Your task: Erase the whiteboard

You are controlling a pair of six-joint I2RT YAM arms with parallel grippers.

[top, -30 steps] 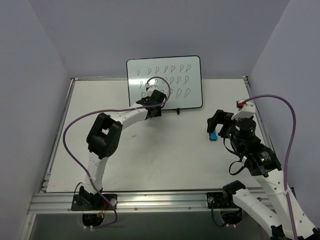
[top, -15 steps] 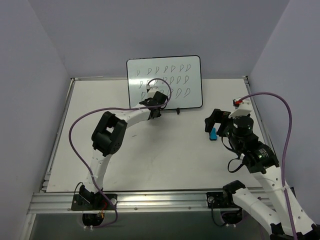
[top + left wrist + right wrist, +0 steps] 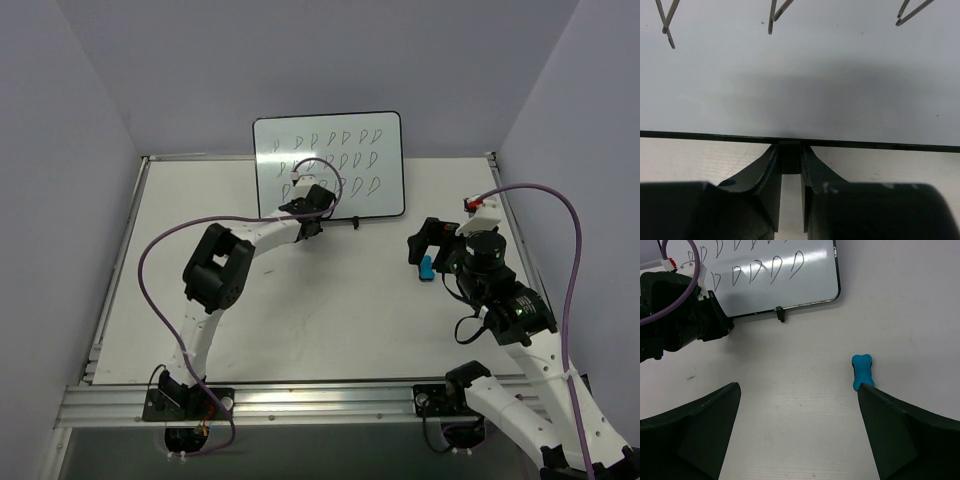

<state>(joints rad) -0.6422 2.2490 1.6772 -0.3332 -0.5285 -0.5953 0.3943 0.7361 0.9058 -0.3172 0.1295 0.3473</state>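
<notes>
L gripper (image 3: 790,156) clamped; R gripper (image 3: 797,386) wide.

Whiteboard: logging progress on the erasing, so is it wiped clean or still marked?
Still marked. Rows of dark D-shaped scribbles cover the whiteboard in the top and right wrist views.

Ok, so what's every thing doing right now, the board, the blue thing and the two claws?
whiteboard: standing up, covered in drawn marks.
blue eraser: lying on the table, not held.
left gripper: almost shut, pinching the whiteboard at its bottom edge.
right gripper: wide open, empty, above the blue eraser.
</notes>
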